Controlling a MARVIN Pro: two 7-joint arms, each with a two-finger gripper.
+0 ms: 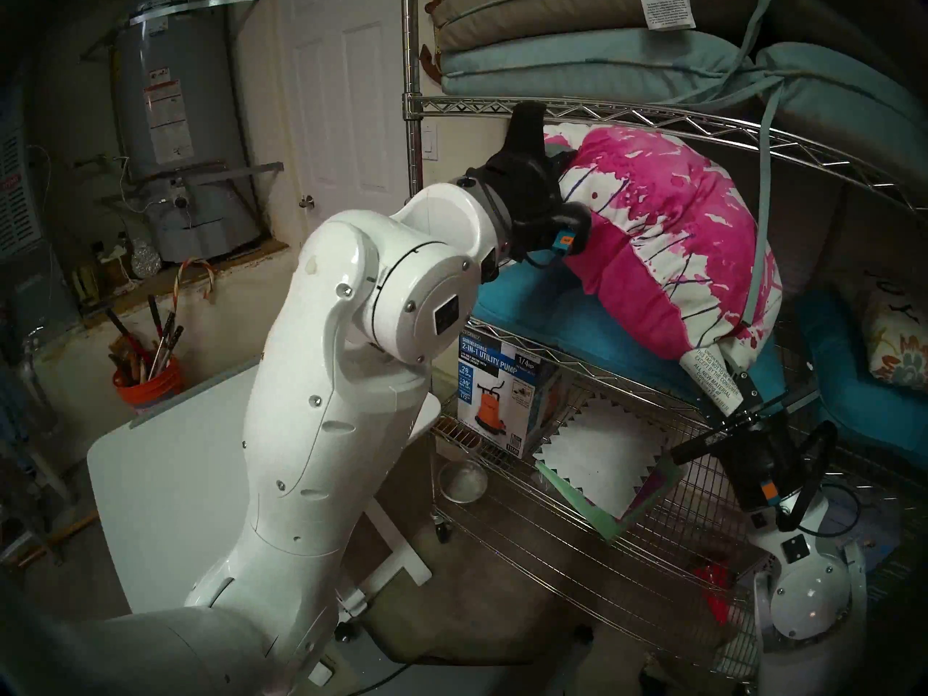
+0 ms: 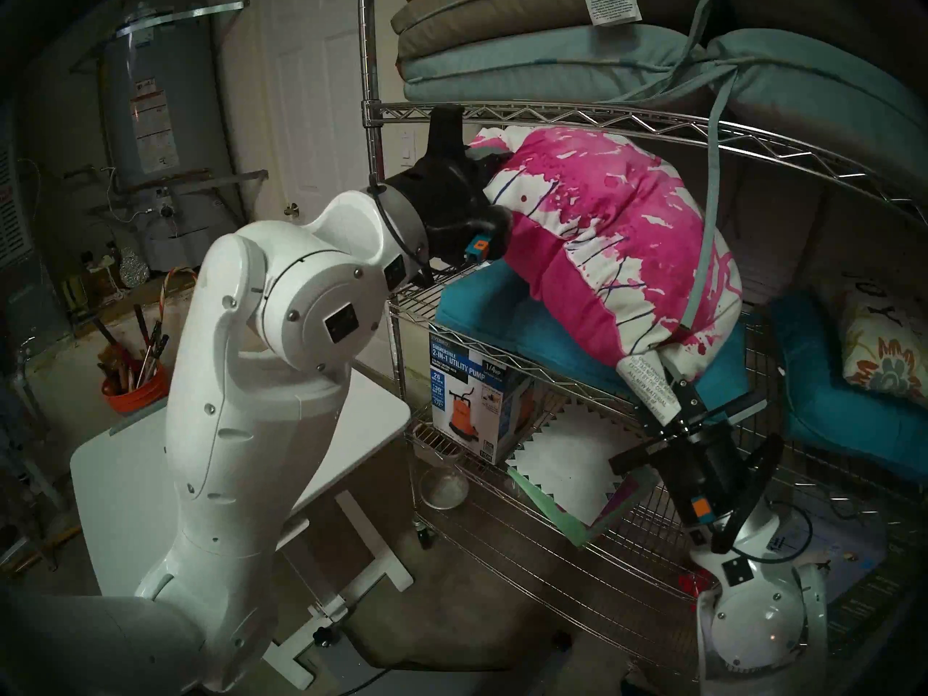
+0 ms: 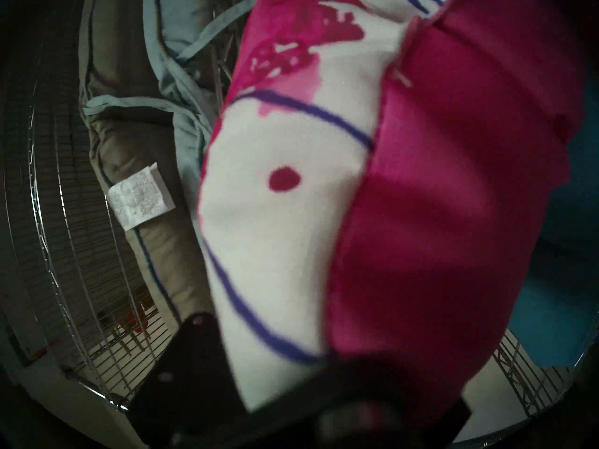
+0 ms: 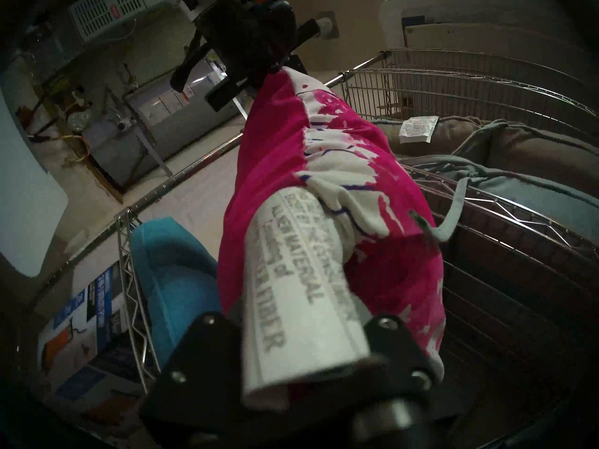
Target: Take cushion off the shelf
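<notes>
The left gripper is pinched tight on one end of the cushion, and the right gripper is pinched tight on the other end, with the white tag right by its fingers. The cushion stretches long from one set of fingers to the other — bent in a hump between them. It still sits inside the shelf, on a blue seat pad. To come out, it has to be pulled back toward the robot. Just above the fingers is a wire tier, and a grey-blue strap hangs down across the cushion — I think it could snag. A pump box stands below.
</notes>
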